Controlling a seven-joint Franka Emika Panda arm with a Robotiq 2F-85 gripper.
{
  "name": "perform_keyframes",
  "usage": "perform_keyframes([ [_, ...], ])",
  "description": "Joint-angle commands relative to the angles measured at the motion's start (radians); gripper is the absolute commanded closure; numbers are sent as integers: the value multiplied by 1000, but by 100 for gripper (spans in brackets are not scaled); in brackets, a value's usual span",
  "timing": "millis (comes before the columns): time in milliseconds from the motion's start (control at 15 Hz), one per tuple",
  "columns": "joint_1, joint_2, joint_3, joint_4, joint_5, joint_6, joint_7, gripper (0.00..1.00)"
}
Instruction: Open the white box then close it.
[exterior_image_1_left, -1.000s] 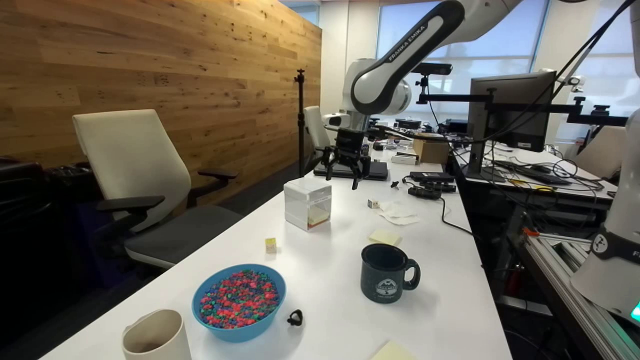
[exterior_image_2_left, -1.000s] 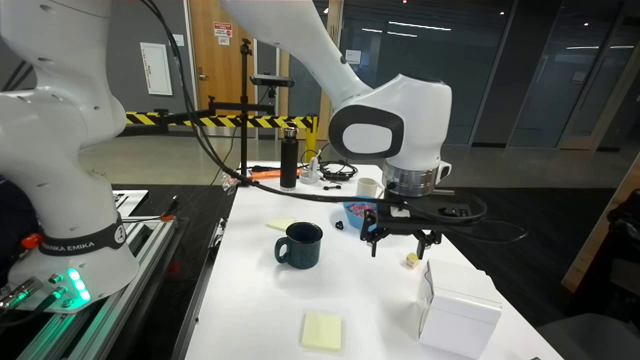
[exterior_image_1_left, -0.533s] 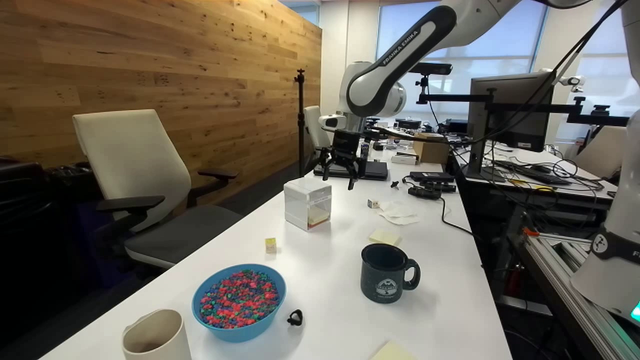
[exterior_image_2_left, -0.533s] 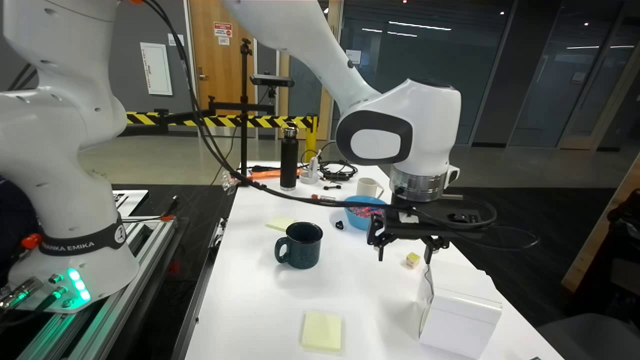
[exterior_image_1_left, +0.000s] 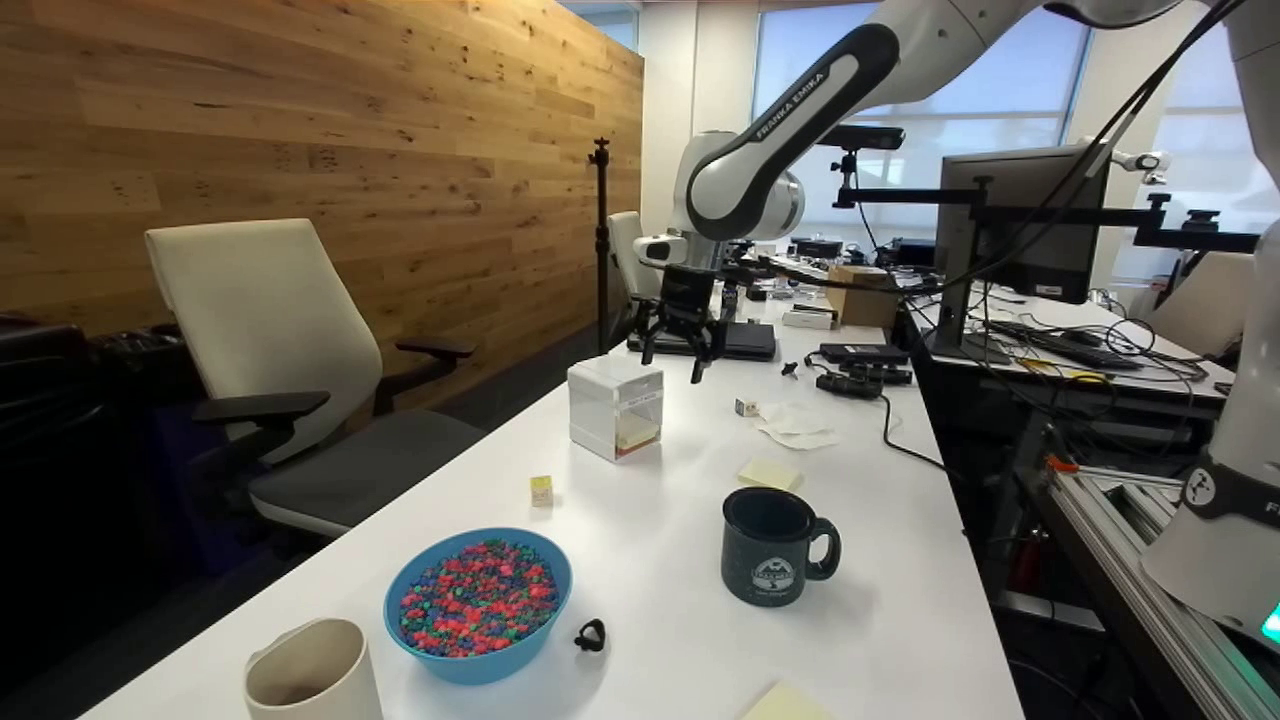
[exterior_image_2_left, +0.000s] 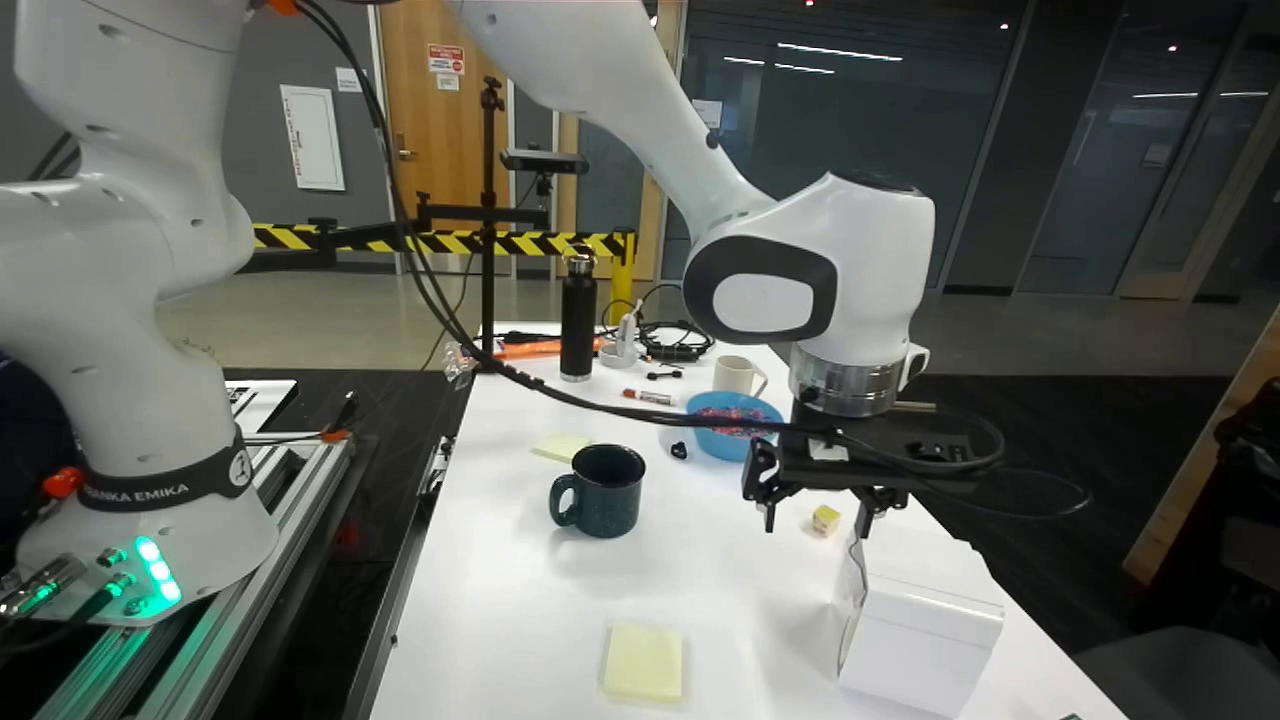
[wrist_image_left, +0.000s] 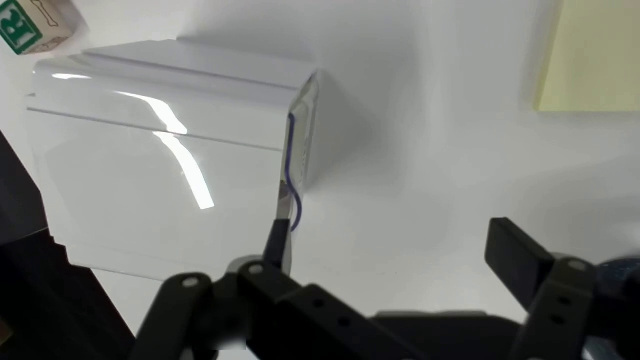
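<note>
1. My black two-fingered gripper (wrist_image_left: 389, 240) is hanging with its jaws spread wide, nothing sitting between them.
2. The glossy white, roughly cube-shaped box (wrist_image_left: 155, 170) is standing on the white bench (exterior_image_2_left: 500, 620), left of the jaws' gap in the wrist view, its lid (wrist_image_left: 125, 215) apparently sitting closed.
3. The finger (wrist_image_left: 276, 243) nearer the box is overlapping its edge in that view; I am not seeing whether they are touching.
4. So I am reckoning on working that lid with this nearer finger.
</note>
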Motion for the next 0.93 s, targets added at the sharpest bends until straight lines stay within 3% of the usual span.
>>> perform_keyframes([
  [0, -26, 26, 24, 40, 19, -22, -24, 0],
  [867, -36, 48, 32, 52, 11, -25, -22, 0],
])
